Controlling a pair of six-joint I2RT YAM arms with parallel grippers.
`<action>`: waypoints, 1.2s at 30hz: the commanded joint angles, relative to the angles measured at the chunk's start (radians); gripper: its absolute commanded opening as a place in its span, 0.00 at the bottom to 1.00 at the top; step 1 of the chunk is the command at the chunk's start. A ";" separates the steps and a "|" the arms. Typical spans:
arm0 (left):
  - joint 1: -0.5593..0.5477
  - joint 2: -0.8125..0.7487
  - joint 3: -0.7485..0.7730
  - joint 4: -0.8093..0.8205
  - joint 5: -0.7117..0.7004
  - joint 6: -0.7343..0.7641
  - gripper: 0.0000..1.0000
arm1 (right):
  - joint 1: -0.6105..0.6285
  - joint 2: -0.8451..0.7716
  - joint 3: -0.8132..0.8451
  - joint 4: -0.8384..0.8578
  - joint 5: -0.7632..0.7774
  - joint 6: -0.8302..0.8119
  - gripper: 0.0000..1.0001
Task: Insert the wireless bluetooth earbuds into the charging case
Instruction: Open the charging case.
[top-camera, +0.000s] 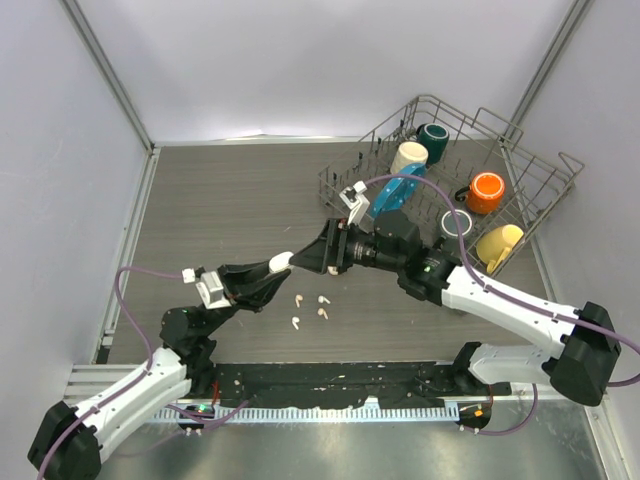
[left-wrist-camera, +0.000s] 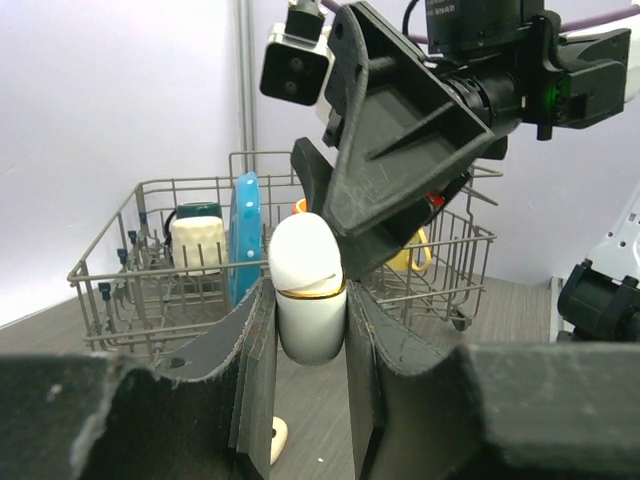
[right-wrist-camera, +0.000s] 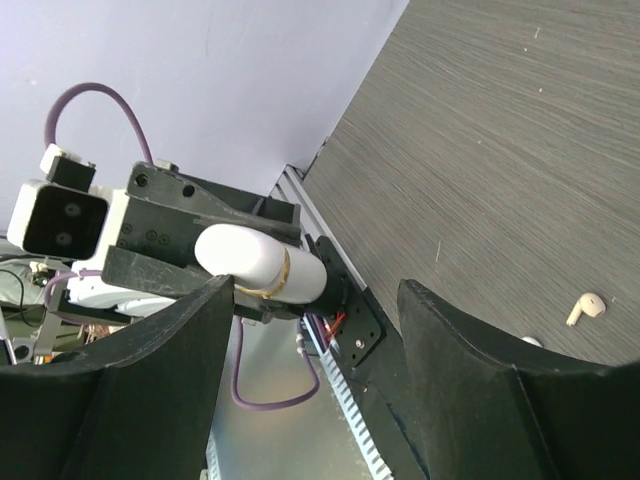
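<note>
The charging case is a white capsule with a gold seam, its lid closed. My left gripper is shut on its lower half and holds it above the table. My right gripper stands open right at the case's rounded top; in the right wrist view the case lies against one finger, with nothing between the fingers. Several small earbuds lie on the table just below both grippers: white ones and peach ones. One earbud shows in the right wrist view and one under the left fingers.
A wire dish rack stands at the back right, holding a cream mug, a dark green mug, an orange mug, a yellow mug and a blue plate. Walls enclose the table on three sides.
</note>
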 joint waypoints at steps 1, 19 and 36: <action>-0.010 -0.027 0.004 0.029 0.063 -0.003 0.00 | 0.003 0.026 0.058 0.050 0.020 -0.010 0.72; -0.010 -0.073 -0.009 -0.024 -0.012 0.036 0.00 | 0.001 -0.032 0.004 0.131 -0.075 0.089 0.88; -0.010 -0.055 0.014 -0.038 0.022 0.038 0.00 | 0.000 0.059 -0.028 0.234 -0.133 0.169 0.71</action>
